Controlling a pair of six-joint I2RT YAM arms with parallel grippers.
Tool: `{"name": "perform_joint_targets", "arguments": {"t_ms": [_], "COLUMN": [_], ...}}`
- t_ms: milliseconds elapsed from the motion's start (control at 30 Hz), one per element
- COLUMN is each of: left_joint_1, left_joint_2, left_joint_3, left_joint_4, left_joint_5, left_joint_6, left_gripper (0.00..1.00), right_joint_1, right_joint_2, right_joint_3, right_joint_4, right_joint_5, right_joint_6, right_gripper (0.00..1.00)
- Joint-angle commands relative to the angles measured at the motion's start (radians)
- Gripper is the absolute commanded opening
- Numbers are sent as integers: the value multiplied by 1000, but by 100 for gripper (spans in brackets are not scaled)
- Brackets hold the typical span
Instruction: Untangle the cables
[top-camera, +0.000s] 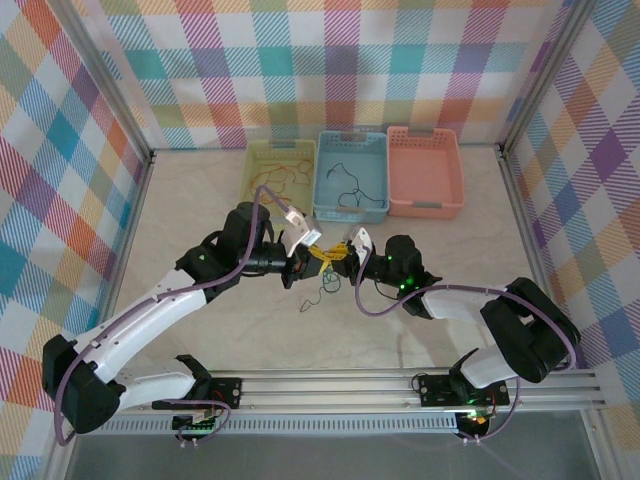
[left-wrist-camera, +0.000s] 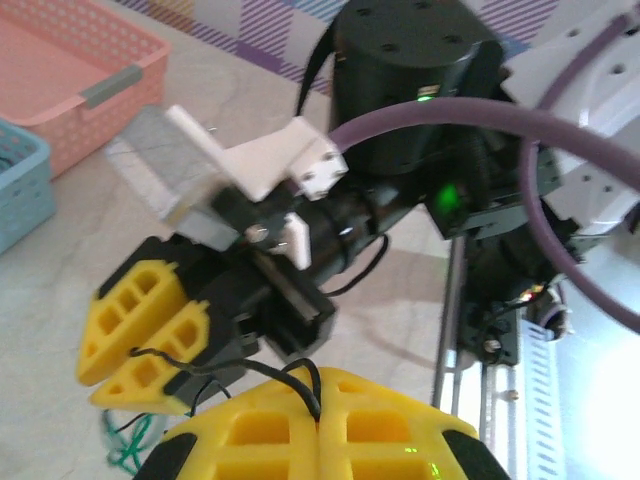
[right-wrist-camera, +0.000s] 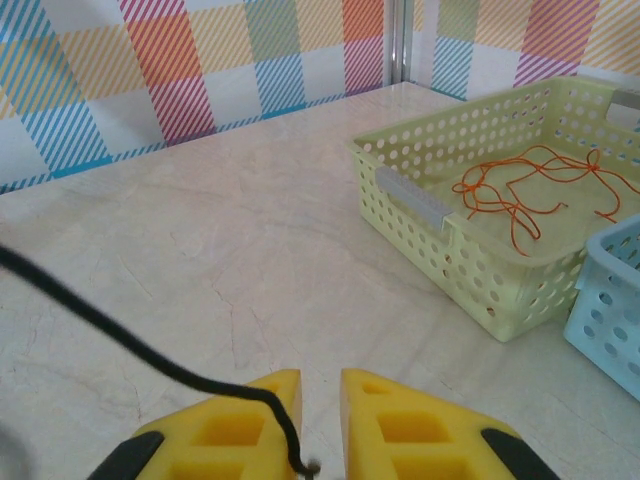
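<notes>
Fingers (left-wrist-camera: 380, 400) of left gripper (left-wrist-camera: 318, 400) are clenched, with black cable (right-wrist-camera: 200, 383) pinched in the seam. Right gripper (right-wrist-camera: 320, 420) has its fingers (right-wrist-camera: 400, 425) slightly parted. The cable end sits in the gap against one finger; can't tell from this angle if it's caught or just resting. Both grippers are tip to tip mid-table (top-camera: 180, 200). Green cable (top-camera: 322, 290) lies loose on the surface at 6 o'clock from them. Orange cable (right-wrist-camera: 520, 195) is in yellow basket (right-wrist-camera: 420, 215) at 11 o'clock. Second black cable (top-camera: 348, 185) is in blue basket (top-camera: 350, 208) at 12.

Smooth marble-look table (right-wrist-camera: 200, 250); perforated matt plastic basket (right-wrist-camera: 440, 250); thin matt black cable (right-wrist-camera: 100, 320).
</notes>
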Motion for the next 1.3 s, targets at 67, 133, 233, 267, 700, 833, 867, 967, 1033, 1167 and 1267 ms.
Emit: {"name": "perform_joint_targets", "arguments": {"t_ms": [67,133,233,267,700,833,867,967,1033,1167,1267], "left_joint_1": [-35,-46,-59,-62,-101,-105,-109,-116,-121,-124,-126], "left_joint_2": [-22,-17,-14,-14,-29,-36,-43,-63,-75,-85,-88], "left_joint_3": [47,60,74,77,106,137,146,161,172,208,241], "left_joint_4": [16,0,-22,-25,-34,-55,-55,-53,-57,-87,-104], "left_joint_5": [88,98,101,104,131,124,128,139,144,132,134], "left_joint_6": [-36,-40,-49,-50,-86,-118,-122,-137,-145,-149,-158], "left_gripper": [0,0,0,0,0,0,0,0,0,0,0], "right_joint_1": [5,5,4,5,5,5,5,5,5,5,5], "right_joint_2": [-8,-7,-7,-6,1,7,10,10,12,16,16], "right_joint_3": [4,4,4,5,15,19,24,28,28,34,34], "right_joint_4": [12,11,9,9,-14,-23,-30,-37,-37,-46,-48], "right_joint_5": [-18,-19,-21,-23,-3,16,21,23,25,28,33], "right_joint_6": [6,5,5,5,5,5,5,5,6,6,6], "right_gripper": [20,20,22,22,24,24,24,24,24,25,25]}}
